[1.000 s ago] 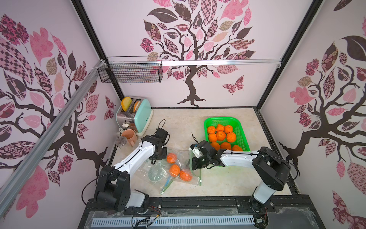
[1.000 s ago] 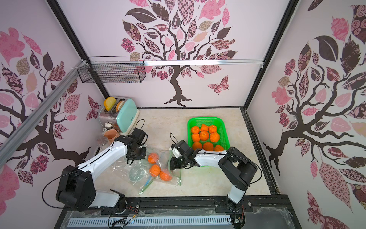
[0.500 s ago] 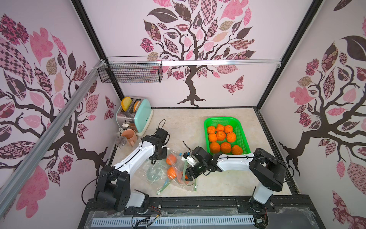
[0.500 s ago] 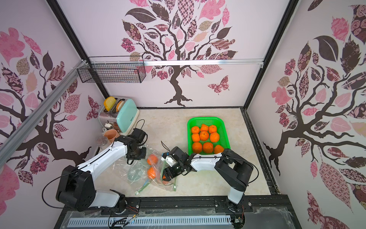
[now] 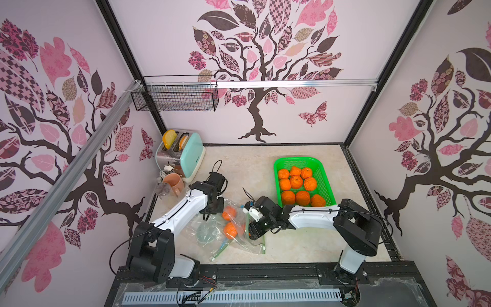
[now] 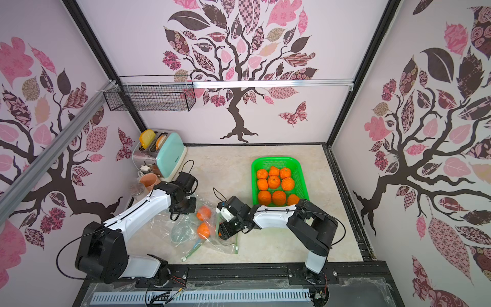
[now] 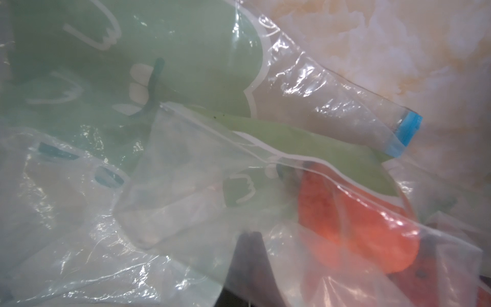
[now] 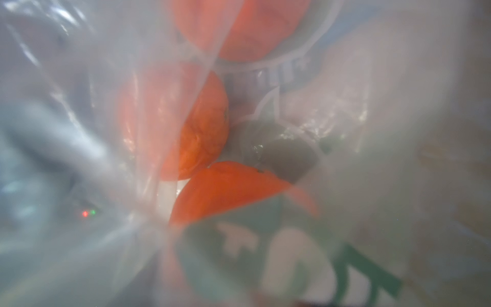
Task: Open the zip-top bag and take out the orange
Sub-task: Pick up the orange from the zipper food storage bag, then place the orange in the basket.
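Nine oranges [image 5: 295, 182] fill the green basket [image 5: 297, 160] in both top views, and two bagged oranges [image 5: 230, 230] show through the crumpled clear bag [image 5: 207, 228] on the worktop [image 5: 292, 247]; the left tool [image 5: 212, 208] is clenched at the bag's far edge, while the right tool [image 5: 252, 232] is at its green zip edge, jaws hidden, so I cannot tell its grip. The left wrist view shows bag film, a blue tab [image 7: 410, 127] and one of the bagged oranges [image 7: 358, 226] behind it. The blurred right wrist view shows three bagged oranges [image 8: 196, 125] behind film.

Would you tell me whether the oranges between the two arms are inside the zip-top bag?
Inside: in both top views, two oranges show through the crumpled clear film of the zip-top bag.
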`<state>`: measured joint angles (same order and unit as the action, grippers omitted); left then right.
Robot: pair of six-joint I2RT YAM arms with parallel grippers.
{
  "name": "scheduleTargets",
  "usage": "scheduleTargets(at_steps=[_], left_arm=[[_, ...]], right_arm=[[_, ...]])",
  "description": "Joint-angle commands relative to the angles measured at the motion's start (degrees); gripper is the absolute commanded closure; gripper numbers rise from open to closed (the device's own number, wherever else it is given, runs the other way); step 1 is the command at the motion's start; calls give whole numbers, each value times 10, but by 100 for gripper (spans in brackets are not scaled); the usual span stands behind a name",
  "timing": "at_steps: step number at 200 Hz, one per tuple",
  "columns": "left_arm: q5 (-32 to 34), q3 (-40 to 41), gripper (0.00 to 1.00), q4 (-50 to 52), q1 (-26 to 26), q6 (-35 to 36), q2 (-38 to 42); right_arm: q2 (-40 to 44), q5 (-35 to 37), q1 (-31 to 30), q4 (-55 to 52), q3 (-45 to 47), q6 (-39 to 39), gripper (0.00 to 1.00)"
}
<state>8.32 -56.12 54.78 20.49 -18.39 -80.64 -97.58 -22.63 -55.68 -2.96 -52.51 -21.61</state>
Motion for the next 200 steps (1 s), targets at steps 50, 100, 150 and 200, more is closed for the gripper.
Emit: scheduleTargets(at_steps=[50, 100, 150, 200], left_arm=[[1, 3, 100, -1, -4, -3, 1], [5, 4, 100, 1, -4, -8, 4], [1, 3, 100, 1, -4, -4, 3], [-2, 3, 100, -1, -4, -2, 4]], right_arm=[[174, 59, 90, -87, 36, -20, 42], [282, 144, 160, -161, 41, -35, 42], [340, 242, 248, -238, 47, -59, 40], [291, 196, 251, -211, 98, -93, 39]])
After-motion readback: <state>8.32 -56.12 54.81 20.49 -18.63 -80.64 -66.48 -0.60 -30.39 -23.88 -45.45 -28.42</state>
